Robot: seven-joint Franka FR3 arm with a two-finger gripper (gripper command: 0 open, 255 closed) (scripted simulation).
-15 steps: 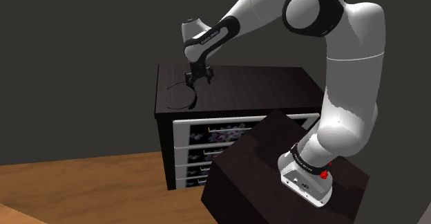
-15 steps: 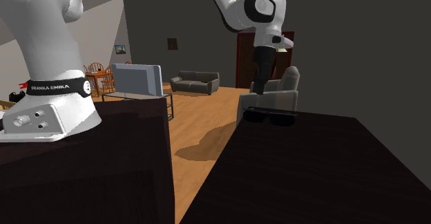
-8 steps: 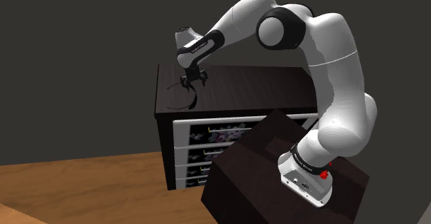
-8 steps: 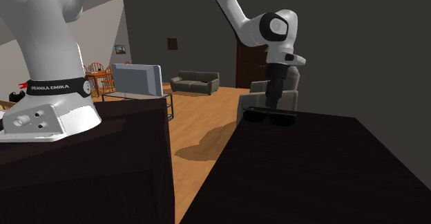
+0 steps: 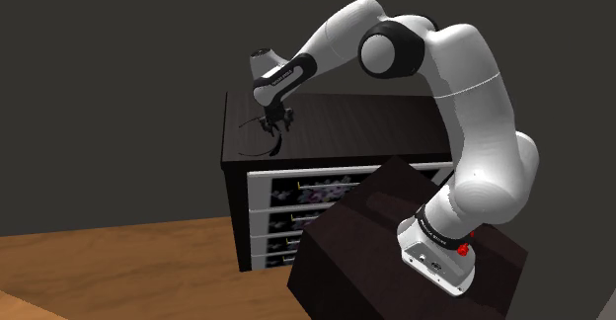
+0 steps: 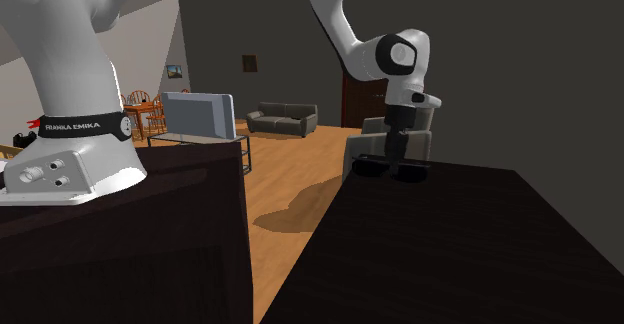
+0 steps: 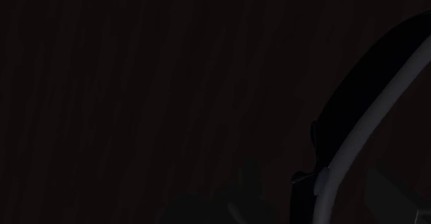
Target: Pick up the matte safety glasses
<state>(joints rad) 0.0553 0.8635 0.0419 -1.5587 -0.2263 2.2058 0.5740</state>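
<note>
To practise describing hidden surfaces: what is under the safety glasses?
The black safety glasses lie on the dark cabinet top, with drawers below. The patch directly beneath the lenses is covered.

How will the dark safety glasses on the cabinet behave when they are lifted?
Probably light: the safety glasses look thin-framed. Their slim curved frame may flex or twist. On the smooth cabinet top they might slide if nudged.
</note>
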